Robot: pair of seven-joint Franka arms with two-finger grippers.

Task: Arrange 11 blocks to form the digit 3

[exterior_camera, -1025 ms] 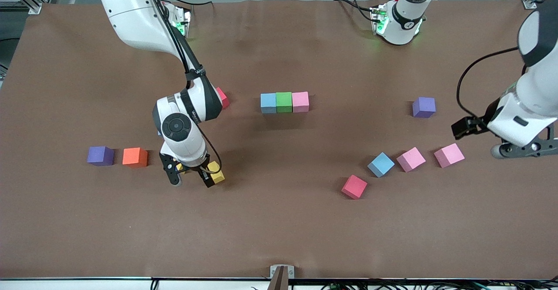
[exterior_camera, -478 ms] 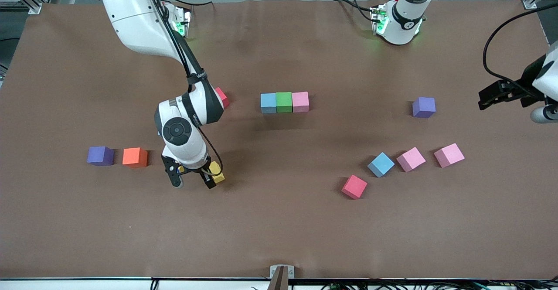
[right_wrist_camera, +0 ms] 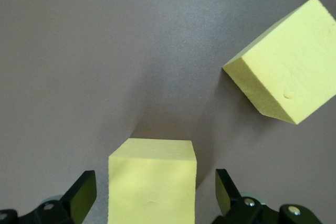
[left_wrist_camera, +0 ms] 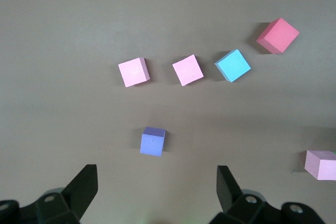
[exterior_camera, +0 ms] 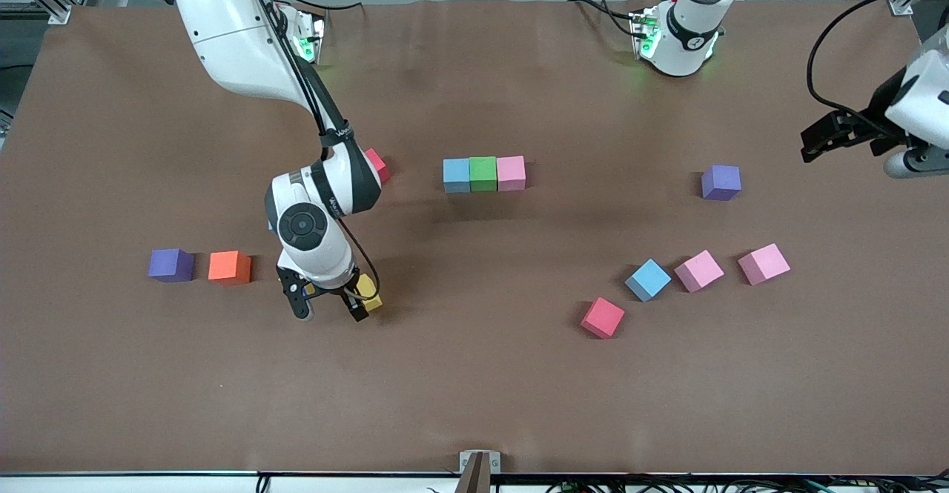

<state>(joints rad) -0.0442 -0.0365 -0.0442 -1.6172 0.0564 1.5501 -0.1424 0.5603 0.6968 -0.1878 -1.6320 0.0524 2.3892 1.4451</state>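
Note:
A light blue (exterior_camera: 457,175), a green (exterior_camera: 483,173) and a pink block (exterior_camera: 511,173) touch in a row at mid-table. My right gripper (exterior_camera: 331,311) (right_wrist_camera: 153,195) stands open, low at the table, with a yellow block (right_wrist_camera: 152,179) between its fingers and untouched. A second yellow block (exterior_camera: 369,294) (right_wrist_camera: 286,61) lies just beside it. Loose toward the left arm's end are a light blue (exterior_camera: 647,279), two pink (exterior_camera: 698,270) (exterior_camera: 764,264) and a red block (exterior_camera: 602,317). The orange block (exterior_camera: 229,267) lies toward the right arm's end. My left gripper (exterior_camera: 908,161) (left_wrist_camera: 156,190) hangs open and empty, high over the left arm's end.
Two purple cubes lie apart: one (exterior_camera: 170,265) beside the orange block, one (exterior_camera: 721,182) (left_wrist_camera: 153,141) below my left gripper. Another red cube (exterior_camera: 378,164) peeks out from under the right arm's wrist. Bare brown mat stretches along the edge nearest the front camera.
My left arm has swung up and away from the pink blocks toward the table's end. My right gripper has shifted slightly at the yellow blocks and stayed open.

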